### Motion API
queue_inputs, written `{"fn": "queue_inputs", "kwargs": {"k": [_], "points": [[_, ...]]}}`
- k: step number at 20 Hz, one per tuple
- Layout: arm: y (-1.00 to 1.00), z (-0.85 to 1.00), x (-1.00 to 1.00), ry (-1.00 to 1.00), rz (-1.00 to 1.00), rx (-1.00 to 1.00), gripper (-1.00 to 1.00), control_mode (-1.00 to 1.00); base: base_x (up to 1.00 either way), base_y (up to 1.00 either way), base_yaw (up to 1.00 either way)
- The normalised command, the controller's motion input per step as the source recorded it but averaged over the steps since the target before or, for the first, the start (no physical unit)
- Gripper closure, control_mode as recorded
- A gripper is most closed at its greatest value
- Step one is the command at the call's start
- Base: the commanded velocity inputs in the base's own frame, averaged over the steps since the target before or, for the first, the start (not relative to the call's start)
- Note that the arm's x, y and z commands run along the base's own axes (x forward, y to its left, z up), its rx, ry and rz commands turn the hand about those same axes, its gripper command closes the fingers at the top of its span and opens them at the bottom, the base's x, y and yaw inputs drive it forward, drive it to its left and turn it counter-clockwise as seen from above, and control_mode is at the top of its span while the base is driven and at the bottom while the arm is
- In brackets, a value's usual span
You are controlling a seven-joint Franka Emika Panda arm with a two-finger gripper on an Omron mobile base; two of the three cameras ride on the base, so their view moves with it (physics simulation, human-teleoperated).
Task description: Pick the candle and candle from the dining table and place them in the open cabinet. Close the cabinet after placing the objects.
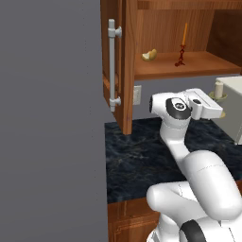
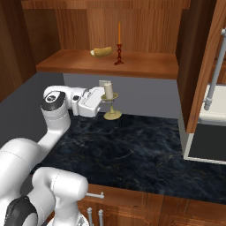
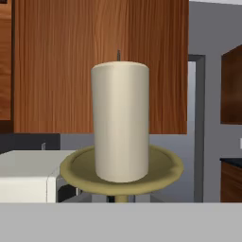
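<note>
I have the cream candle (image 2: 108, 89) in hand, carried upright on its brass saucer-and-stem holder (image 2: 112, 114), raised clear of the dark stone tabletop (image 2: 132, 150) and just below the front edge of the cabinet shelf (image 2: 145, 66). The gripper (image 2: 102, 98) sits against the candle's side at the end of the white arm; I cannot see the fingertips themselves, but the jaws are drawn in only part of the way, and since the candle hangs in the air with nothing under its foot, I judge they are pinching it or its holder. In the hand view the candle (image 3: 121, 120) stands straight in front of the camera, so the wrist is level, which keeps the piece from tipping off its dish.

The orange taper (image 2: 118, 33) already stands on the shelf in its dark red base, so I take this to be the second of the two. The open cabinet (image 1: 156, 28) is right above the load.

Beside the taper lies a yellow banana-like fruit (image 2: 102, 52), left of it in the right base view. The shelf to the right of the taper looks free, and that is where I would aim. The shelf lip is the main obstacle: the candle has to rise above it before going in. The open door (image 1: 120, 66) with its steel bar handle (image 1: 112, 64) juts out to the left, and the other door (image 2: 205, 66) hangs open on the right. A white appliance (image 1: 234, 106) sits on the tabletop to the right.
</note>
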Motion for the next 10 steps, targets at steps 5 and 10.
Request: {"fn": "queue_inputs", "kwargs": {"k": [5, 10], "points": [[0.0, 0.39, -0.13, 0.0, 0.1, 0.0, 1.0, -1.0, 0.0, 0.0, 0.0], [-0.02, 0.34, -0.12, 0.0, 0.15, 0.0, 1.0, -1.0, 0.0, 0.0, 0.0]]}}
